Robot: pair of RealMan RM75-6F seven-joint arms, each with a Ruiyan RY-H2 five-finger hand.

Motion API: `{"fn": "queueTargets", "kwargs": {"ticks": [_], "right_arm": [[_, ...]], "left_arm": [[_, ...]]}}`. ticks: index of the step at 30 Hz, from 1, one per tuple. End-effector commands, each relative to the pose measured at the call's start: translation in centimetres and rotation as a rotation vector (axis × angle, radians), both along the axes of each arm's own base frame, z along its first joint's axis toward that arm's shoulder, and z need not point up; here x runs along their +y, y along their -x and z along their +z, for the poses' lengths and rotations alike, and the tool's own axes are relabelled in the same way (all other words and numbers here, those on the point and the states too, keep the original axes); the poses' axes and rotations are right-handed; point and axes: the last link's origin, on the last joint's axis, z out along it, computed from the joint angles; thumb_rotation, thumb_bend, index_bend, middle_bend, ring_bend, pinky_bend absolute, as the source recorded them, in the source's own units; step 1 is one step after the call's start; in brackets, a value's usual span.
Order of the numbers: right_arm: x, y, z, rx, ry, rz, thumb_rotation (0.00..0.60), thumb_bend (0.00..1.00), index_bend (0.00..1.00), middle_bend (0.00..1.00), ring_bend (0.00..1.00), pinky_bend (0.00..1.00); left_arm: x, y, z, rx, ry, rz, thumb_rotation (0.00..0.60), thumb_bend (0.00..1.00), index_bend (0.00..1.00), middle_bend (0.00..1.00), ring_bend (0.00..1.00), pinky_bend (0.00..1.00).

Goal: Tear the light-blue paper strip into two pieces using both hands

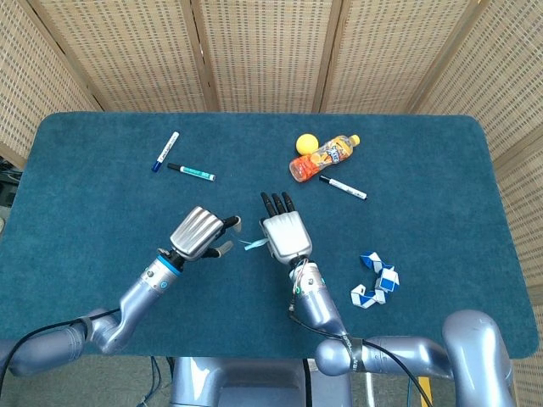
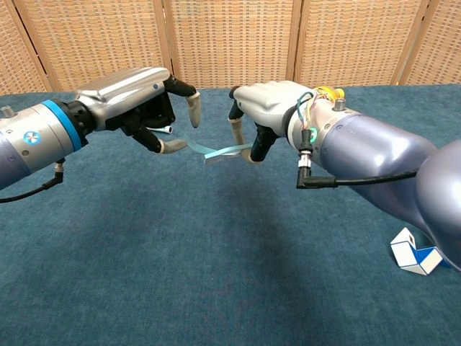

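Clearly the thin light-blue paper strip (image 2: 220, 152) is a featherweight, floppy thing: in the chest view it hangs curled in the air at the centre of the frame, above the teal cloth-covered bench (image 2: 216, 274), sagging under its own weight. The silver right hand (image 2: 263, 101) pinches its right end between thumb and fingers (image 2: 236, 131). The silver left hand (image 2: 140, 101), at centre-left of that frame, has its fingers spread around the strip's free left end; one fingertip looks to be touching or just beside it, but I cannot tell whether it has hold yet. In my judgement the paper will tear easily yet slip from a loose grip, so the left hand should pinch firmly close to the right hand's pinch, leaving only a short span between.
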Motion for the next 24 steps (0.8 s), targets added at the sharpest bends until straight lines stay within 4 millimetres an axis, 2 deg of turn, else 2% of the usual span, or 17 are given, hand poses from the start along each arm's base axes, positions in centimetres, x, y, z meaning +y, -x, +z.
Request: {"fn": "queueTargets", "kwargs": {"ticks": [1,20,24], "right_arm": [[0.0,0.0,0.0,0.0,0.002,0.001,0.6,0.52,0.65,0.04,0.0,0.0],[-0.1,0.2,0.6,0.0,0.013,-0.008,0.6,0.54,0.65,0.04,0.0,0.0],[-0.2,0.3,0.7,-0.003,0.013,-0.009,0.6,0.54,0.65,0.03,0.0,0.0]], "left_arm": [[0.0,-0.2,-0.3,0.008,0.008,-0.007,0.6,0.33,0.47,1.0,1.0,1.0],[0.4,-0.4,-1.3,0.043,-0.005,-0.023,0.6,0.34,0.51,1.0,1.0,1.0],[0.4,-0.8,-1.5,0.034,-0.007,-0.024,0.6,0.41,0.56,1.0,1.0,1.0]]}}
